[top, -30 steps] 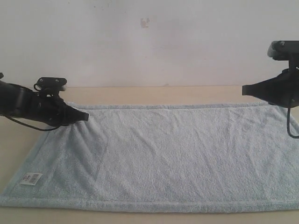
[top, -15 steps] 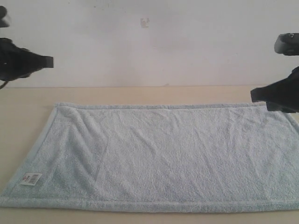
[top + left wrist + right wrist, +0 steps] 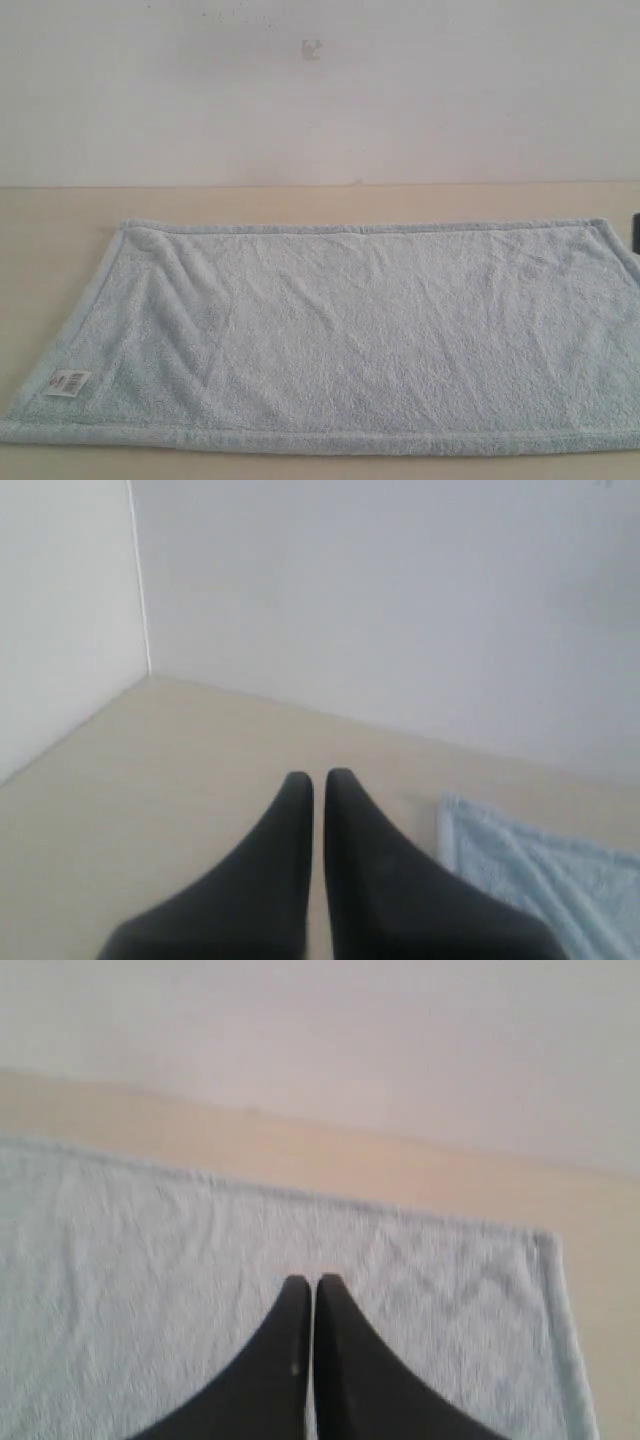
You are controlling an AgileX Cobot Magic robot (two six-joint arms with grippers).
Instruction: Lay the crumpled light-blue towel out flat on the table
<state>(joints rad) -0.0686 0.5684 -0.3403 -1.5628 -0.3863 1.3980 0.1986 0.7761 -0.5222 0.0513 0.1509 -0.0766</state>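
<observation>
The light-blue towel [image 3: 370, 335] lies spread out on the beige table [image 3: 300, 203], with its white label [image 3: 66, 382] at the near left corner and faint creases near the far left corner. No arm shows in the exterior view apart from a dark sliver at the right edge. My left gripper [image 3: 318, 778] is shut with nothing in it, held above bare table beside a towel corner [image 3: 520, 865]. My right gripper [image 3: 306, 1282] is shut and empty above the towel [image 3: 150, 1280] near its far edge.
A plain white wall [image 3: 320, 90] rises behind the table. In the left wrist view a wall corner [image 3: 140, 580] meets the table's far end. Bare table [image 3: 50, 250] lies left of the towel and behind it.
Both arms have pulled away: the left gripper rose off the towel's far left corner and left the exterior view, and the right gripper withdrew past the right edge. The towel stayed flat.
</observation>
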